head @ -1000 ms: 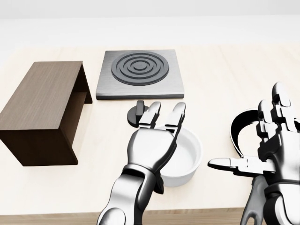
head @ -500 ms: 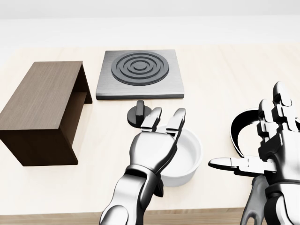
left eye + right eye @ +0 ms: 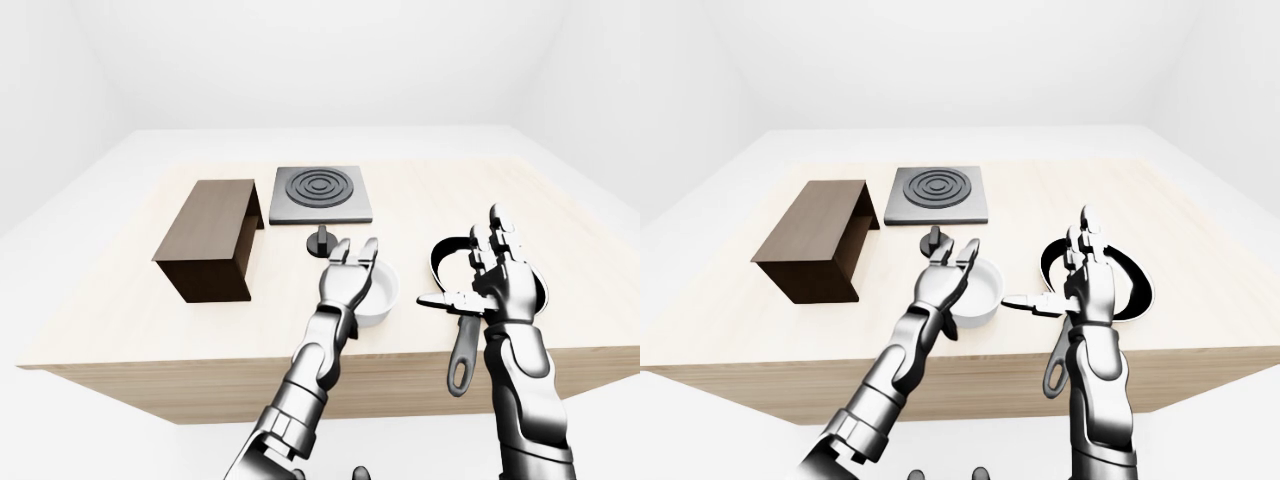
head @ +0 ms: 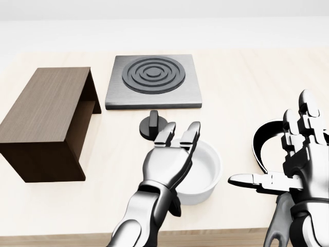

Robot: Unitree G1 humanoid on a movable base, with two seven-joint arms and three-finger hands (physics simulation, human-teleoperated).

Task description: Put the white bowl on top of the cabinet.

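The white bowl [image 4: 205,171] stands on the light wooden table, near the bottom middle of the head view. My left hand [image 4: 180,141] is over the bowl's left rim, fingers stretched out and open, palm against the near wall; it does not close on the bowl. The dark wooden cabinet [image 4: 43,113], an open-sided box, stands at the left of the table. My right hand [image 4: 280,154] is open with the fingers pointing up and the thumb out to the left, held at the right over a black pan.
A grey stove plate [image 4: 153,80] with dark rings lies above the bowl. A small black knob [image 4: 152,125] stands between plate and bowl. The black pan [image 4: 263,144] lies right of the bowl, its handle [image 3: 462,360] reaching past the table's bottom edge.
My left hand has sunk slightly toward the bowl, the fingertips now lower over its rim. The right hand, bowl and cabinet have not moved.
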